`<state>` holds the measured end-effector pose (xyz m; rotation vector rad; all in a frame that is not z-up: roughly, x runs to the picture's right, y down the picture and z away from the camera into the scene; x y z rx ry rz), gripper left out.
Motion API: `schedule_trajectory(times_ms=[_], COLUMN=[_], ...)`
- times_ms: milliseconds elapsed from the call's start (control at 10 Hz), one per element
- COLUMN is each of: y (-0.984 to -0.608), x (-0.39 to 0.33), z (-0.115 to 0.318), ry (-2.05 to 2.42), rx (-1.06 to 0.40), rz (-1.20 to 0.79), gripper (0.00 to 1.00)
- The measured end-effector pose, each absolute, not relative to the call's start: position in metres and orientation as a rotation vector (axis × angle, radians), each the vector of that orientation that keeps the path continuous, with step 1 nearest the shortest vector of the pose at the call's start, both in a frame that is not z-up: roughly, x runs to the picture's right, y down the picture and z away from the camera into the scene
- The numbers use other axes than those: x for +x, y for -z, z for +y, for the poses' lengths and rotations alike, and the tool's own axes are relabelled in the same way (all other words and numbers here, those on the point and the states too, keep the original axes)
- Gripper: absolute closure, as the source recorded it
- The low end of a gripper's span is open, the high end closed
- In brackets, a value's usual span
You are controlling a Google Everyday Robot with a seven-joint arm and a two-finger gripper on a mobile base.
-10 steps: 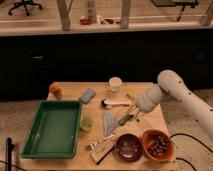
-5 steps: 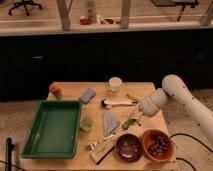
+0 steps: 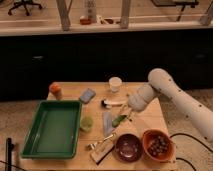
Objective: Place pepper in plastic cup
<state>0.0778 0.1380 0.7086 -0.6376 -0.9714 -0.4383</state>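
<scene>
The pepper [image 3: 119,120], slim and dark green, is at the tip of my gripper [image 3: 125,117], low over the middle of the wooden table [image 3: 150,116]. The gripper looks shut on it. My white arm [image 3: 170,95] reaches in from the right. The plastic cup [image 3: 87,123], small and translucent light green, stands upright to the left of the pepper, next to the green tray. A short stretch of table with a grey-blue packet lies between the pepper and the cup.
A green tray [image 3: 52,127] fills the left side. The grey-blue packet [image 3: 108,121], a white-handled brush [image 3: 113,103], a white cup [image 3: 115,84], an orange-topped jar [image 3: 55,90] and a blue-grey object [image 3: 87,95] surround the middle. A dark bowl [image 3: 128,147] and an orange bowl [image 3: 157,144] sit in front.
My arm and gripper have moved left, and the pepper has shifted left with them, closer to the plastic cup. Nothing else has moved.
</scene>
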Motion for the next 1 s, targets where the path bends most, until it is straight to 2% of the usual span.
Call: schedule_trajectory(times_ms=[1000], y=[-0.707], x=[-0.005], z=[0.133], ry=[0.621], rx=[-0.701], rz=[-1.046], gripper=[1.0])
